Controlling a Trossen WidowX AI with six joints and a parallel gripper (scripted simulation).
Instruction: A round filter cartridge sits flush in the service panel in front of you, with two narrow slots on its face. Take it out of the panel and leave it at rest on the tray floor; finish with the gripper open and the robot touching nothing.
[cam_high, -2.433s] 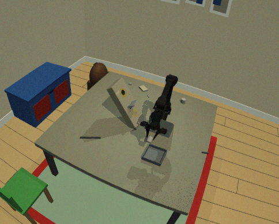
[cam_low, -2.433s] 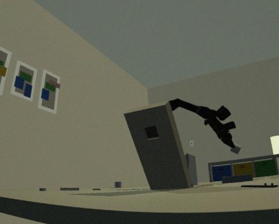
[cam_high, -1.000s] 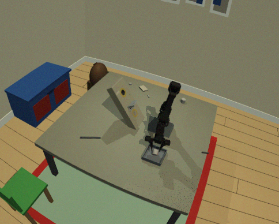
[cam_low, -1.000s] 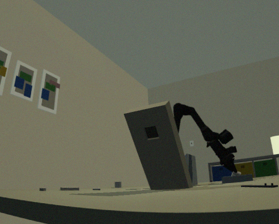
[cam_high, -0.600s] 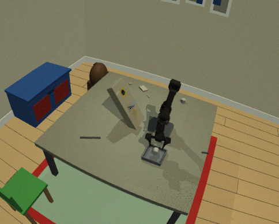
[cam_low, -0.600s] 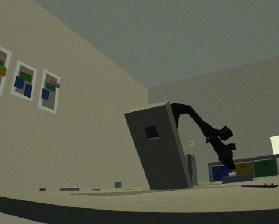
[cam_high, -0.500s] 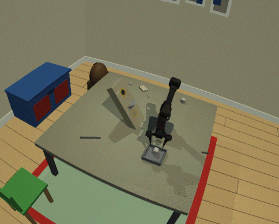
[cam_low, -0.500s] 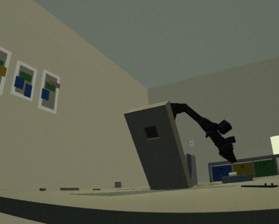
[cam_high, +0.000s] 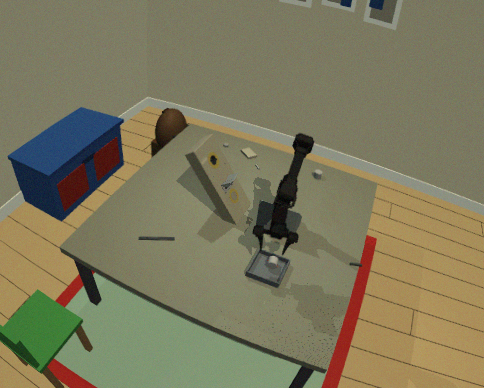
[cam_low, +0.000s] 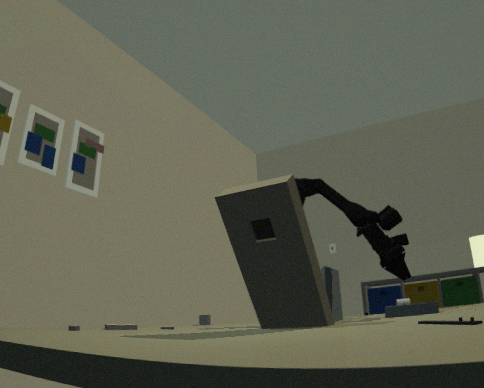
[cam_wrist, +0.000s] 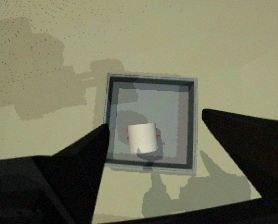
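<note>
The white round cartridge (cam_high: 273, 261) (cam_low: 403, 302) (cam_wrist: 143, 137) lies inside the grey tray (cam_high: 262, 280) (cam_low: 412, 310) (cam_wrist: 195, 125), apparently on its side. In the wrist view it is nearer the tray's lower wall, with small red marks at its sides. Its slots do not show. My gripper (cam_high: 273, 251) (cam_low: 407, 277) (cam_wrist: 155, 120) is open and empty above the tray, its fingers wide apart and clear of the cartridge. The tilted service panel (cam_high: 223, 171) (cam_low: 280, 280) stands apart from the tray; its face shows a dark round opening with a yellow ring.
A dark flat bar (cam_high: 156, 238) lies left of the tray on the table. A small white cylinder (cam_high: 317, 174), a pale flat block (cam_high: 248, 153) and other small items lie toward the back. A second small dark bar (cam_high: 355, 264) lies near the right edge.
</note>
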